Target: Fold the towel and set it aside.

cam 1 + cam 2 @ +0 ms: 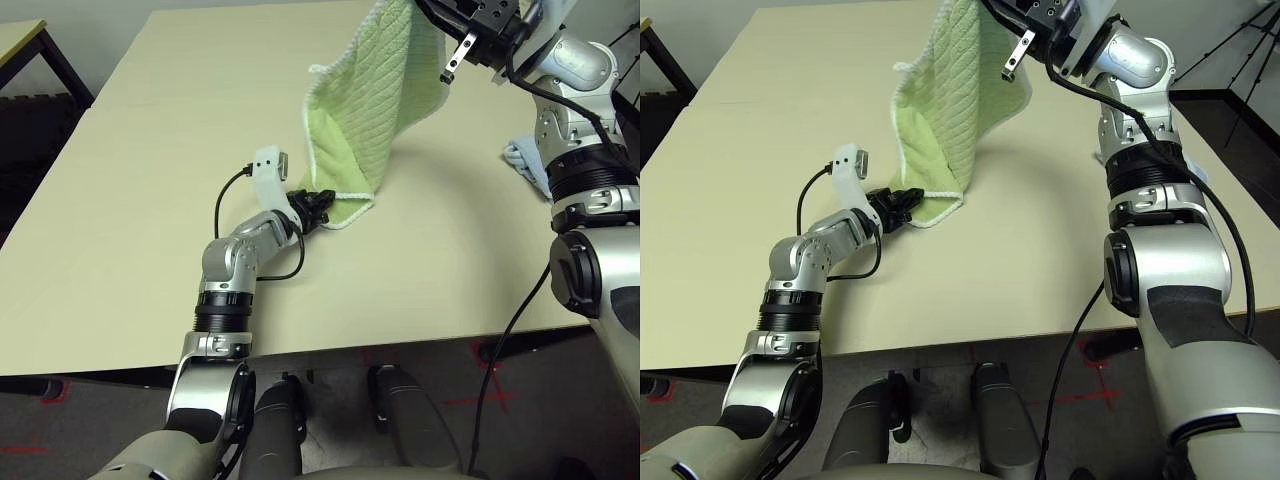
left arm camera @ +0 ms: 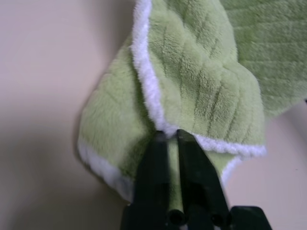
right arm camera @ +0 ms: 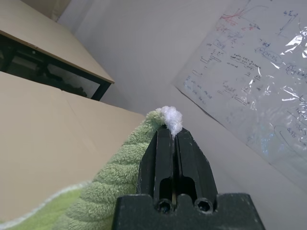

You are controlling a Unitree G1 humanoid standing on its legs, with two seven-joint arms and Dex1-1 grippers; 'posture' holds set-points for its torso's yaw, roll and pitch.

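Washcloth (image 1: 370,100) was light, floppy terry; I had both tools clamped on hemmed corners: right tool (image 3: 171,130) high, left tool (image 2: 171,136) at the worktop (image 1: 120,200).

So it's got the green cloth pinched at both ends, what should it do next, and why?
Probably lift the left gripper with the low corner towards the raised one. The towel hangs from the right gripper, whose jaws are shut on its top corner, while the left's are shut on the bottom edge near the table. Bringing the corners together would likely make the fold.

Pale blue cloth (image 1: 527,160) on beige table (image 1: 120,230); whiteboard (image 3: 259,81) behind.
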